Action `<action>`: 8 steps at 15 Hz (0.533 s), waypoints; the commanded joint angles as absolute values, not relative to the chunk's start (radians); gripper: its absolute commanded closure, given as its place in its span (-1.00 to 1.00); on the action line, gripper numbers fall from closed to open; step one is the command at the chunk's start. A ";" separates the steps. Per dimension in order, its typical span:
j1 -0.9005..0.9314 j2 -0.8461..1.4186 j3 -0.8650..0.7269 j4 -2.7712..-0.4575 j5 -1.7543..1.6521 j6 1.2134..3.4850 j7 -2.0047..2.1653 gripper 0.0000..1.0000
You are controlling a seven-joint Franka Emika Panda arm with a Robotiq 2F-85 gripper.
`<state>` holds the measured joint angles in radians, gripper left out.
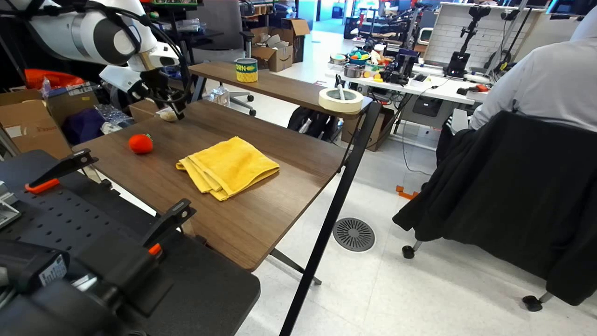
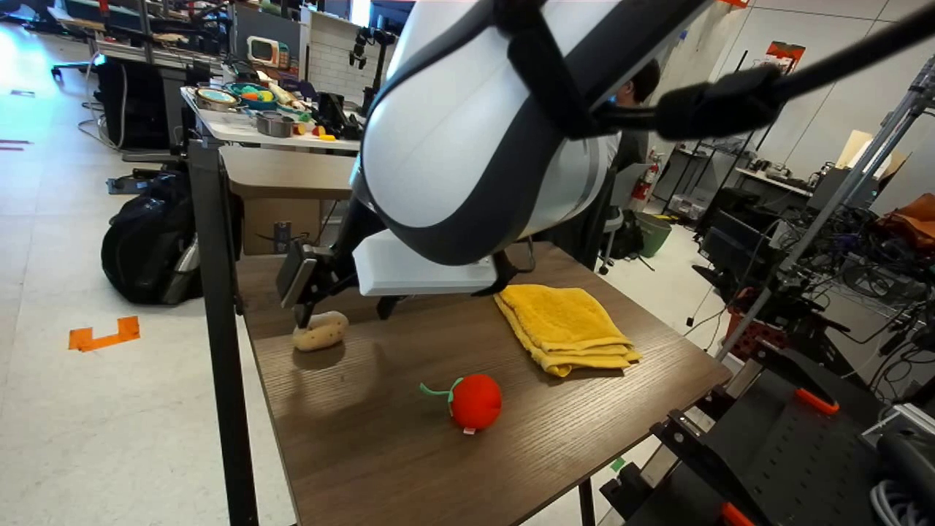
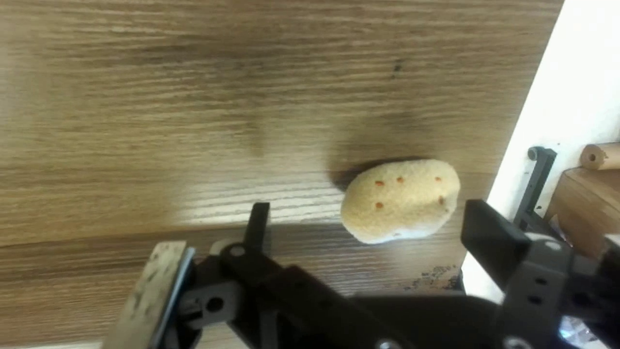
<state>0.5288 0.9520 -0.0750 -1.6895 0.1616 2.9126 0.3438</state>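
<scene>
The gripper is spread wide, its dark fingers standing well apart. In the wrist view a tan potato-shaped toy with brown specks shows between them, with a gap on either side. The toy lies on a brown wooden table, near an edge; in an exterior view one fingertip overlaps its upper end, and contact cannot be told there. Apart from it on the same tabletop sit a red tomato-shaped toy with a green stem and a folded yellow cloth. A raised shelf along one side carries a green-and-yellow can and a roll of tape. Two black clamps stand along the opposite side of the table.
</scene>
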 commanded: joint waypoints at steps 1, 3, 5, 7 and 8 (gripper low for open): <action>0.446 0.924 -0.001 -1.709 0.138 2.866 0.303 -0.50; 0.417 0.934 0.026 -1.702 0.140 2.867 0.285 -0.35; 0.387 0.938 0.057 -1.703 0.144 2.891 0.262 -0.02; 0.362 0.945 0.087 -1.703 0.146 2.906 0.238 0.28; 0.352 0.949 0.098 -1.700 0.145 2.912 0.227 0.46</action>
